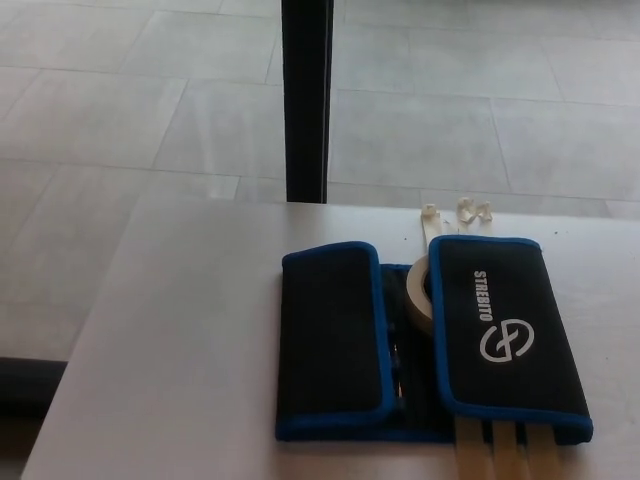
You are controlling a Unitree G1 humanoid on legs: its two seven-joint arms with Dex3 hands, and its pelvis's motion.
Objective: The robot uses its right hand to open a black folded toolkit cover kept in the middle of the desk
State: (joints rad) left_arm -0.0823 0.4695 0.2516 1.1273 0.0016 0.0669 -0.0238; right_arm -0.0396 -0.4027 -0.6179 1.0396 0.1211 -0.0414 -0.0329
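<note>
Covering the top part of the view is a grey tiled floor (450,110). It is the biggest thing to see. A tall black post (306,100) stands on it and comes down to the back edge of the table.

Next comes the white table (180,330). It fills the lower part of the view. Its left edge slants down toward the near left corner. Its back edge runs across just under the foot of the post.

On the table lies the black toolkit cover (430,340). It has a bright blue border all the way round. It sits right of the middle, close to the near edge of the table. Its two flaps are folded in over the middle. The left flap (333,335) is plain black. The right flap (505,330) is wider and has a white round logo and a white word on it. The two flaps do not meet, so a dark gap shows between them.

A roll of pale tape (420,295) peeks out of that gap near the back. The right flap lies partly over it.

Some pale strips (495,455) stick out from under the right flap at the near edge.

A few small pale clips (460,212) lie just behind the cover, near the back edge of the table.

No robot hands show at all, so I cannot tell how the fingers are.
</note>
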